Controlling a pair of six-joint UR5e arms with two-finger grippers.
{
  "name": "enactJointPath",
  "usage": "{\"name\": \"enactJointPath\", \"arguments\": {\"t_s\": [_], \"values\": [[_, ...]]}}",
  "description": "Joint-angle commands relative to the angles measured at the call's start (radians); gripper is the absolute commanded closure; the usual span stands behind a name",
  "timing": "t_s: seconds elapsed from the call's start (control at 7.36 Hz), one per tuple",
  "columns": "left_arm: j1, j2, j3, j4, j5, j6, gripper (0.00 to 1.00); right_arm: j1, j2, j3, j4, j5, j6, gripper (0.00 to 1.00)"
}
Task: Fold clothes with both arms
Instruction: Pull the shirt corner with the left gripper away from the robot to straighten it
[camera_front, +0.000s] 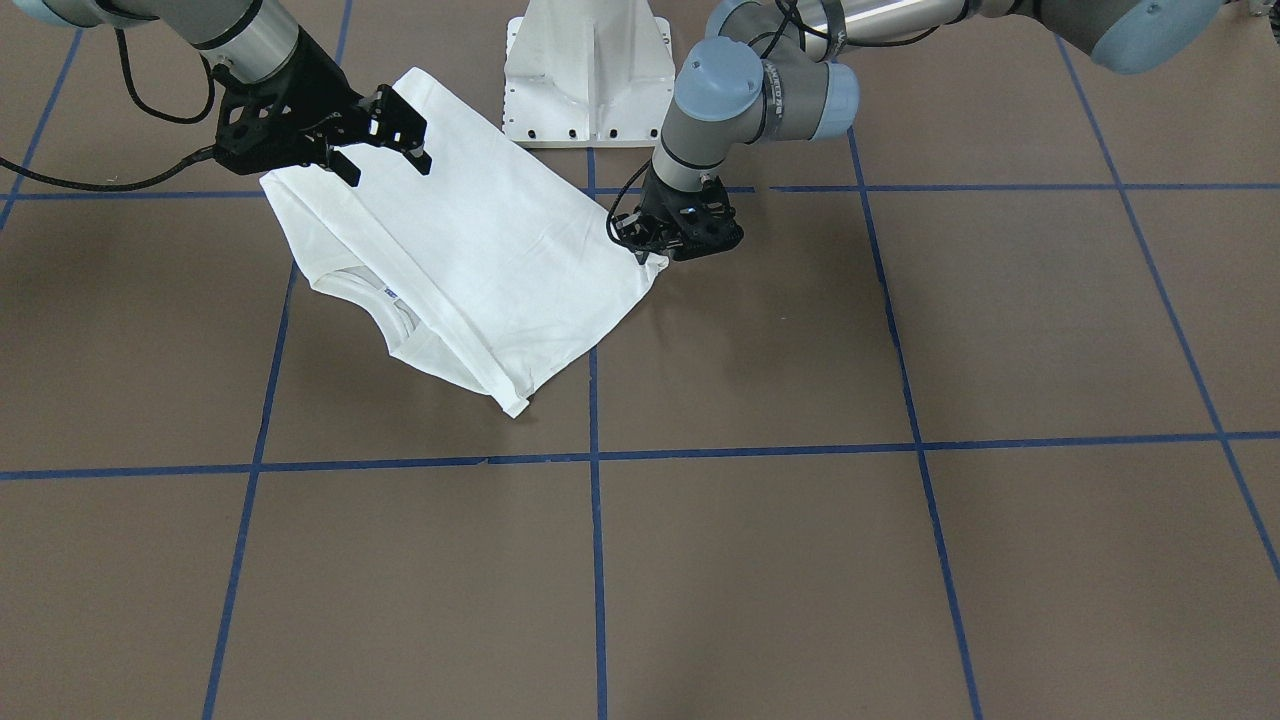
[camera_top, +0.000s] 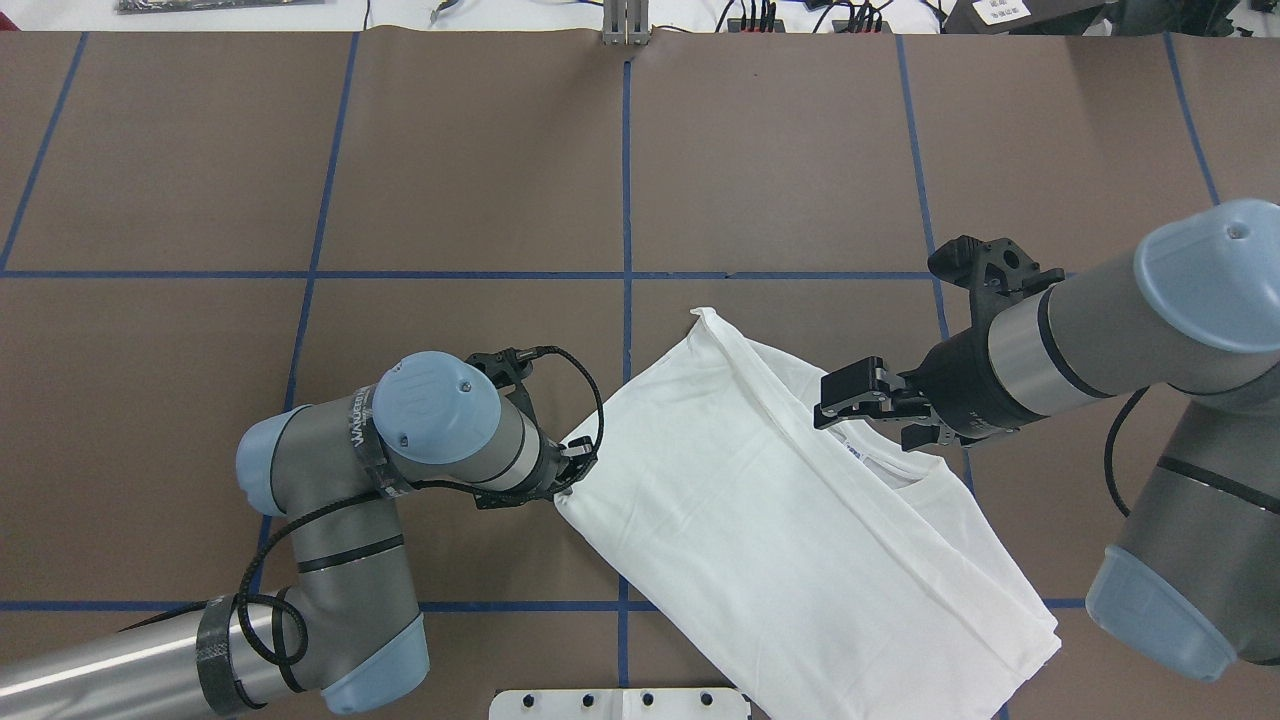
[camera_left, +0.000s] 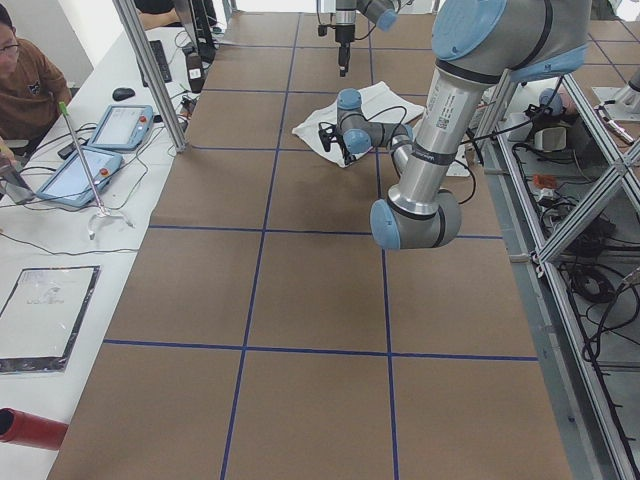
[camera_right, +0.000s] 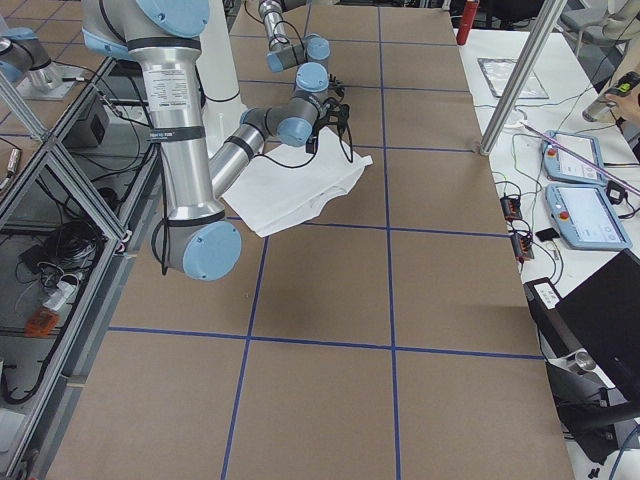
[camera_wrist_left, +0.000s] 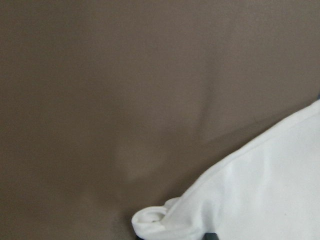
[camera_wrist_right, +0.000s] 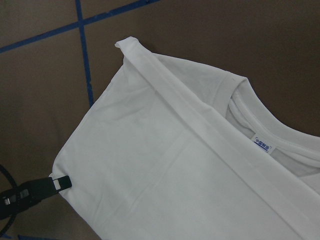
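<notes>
On the brown table (camera_front: 900, 580), seen from the front, the white shirt (camera_front: 480, 260) lies folded just before the white base (camera_front: 588, 70). Its collar (camera_front: 345, 285) and label (camera_front: 390, 293) show at one end. The left arm (camera_front: 760, 90) bends sharply, wrist pointing steeply down, and the left gripper (camera_front: 668, 255) is pinched on the shirt corner nearest it. The right arm (camera_front: 250, 40) reaches in high. The right gripper (camera_front: 385, 160) hangs over the shirt's other side with fingers spread, holding nothing.

From overhead, the left arm comes in at the lower left, doubled back on itself, its wrist aimed at that corner. The right arm enters from the right edge, its forearm slanting towards the shirt, and its spread fingers hang over the collar end. A long fold ridge runs the shirt's length.

From the left side, the near left arm drops from above and turns towards the shirt's near edge.

From the right side, the near right arm stands upright, then slants towards the shirt, and the left arm lies beyond.

The left wrist camera shows only a curled shirt corner at the bottom edge, against bare table.

The right wrist camera looks down on the shirt from above, clear of it. The ridge runs diagonally, and one of the left gripper's fingers (camera_wrist_right: 45, 190) sits on the lower-left corner. A blue tape line (camera_wrist_right: 85, 55) passes beside the shirt.
</notes>
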Motion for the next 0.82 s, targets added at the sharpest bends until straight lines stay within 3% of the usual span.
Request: {"name": "enactJointPath", "arguments": {"t_s": [0.0,0.41,0.68], "values": [[-0.031,0.000,-0.003,-0.037,-0.001,-0.005,1.00,0.000,0.000,0.000,0.000,-0.001,0.000,0.00],[-0.161,0.001,0.006,-0.026,-0.006,0.013,1.00,-0.003,0.001,-0.002,0.000,-0.003,0.002,0.00],[-0.238,-0.002,0.066,-0.023,-0.004,0.102,1.00,-0.005,0.001,-0.016,0.000,-0.010,0.002,0.00]]}}
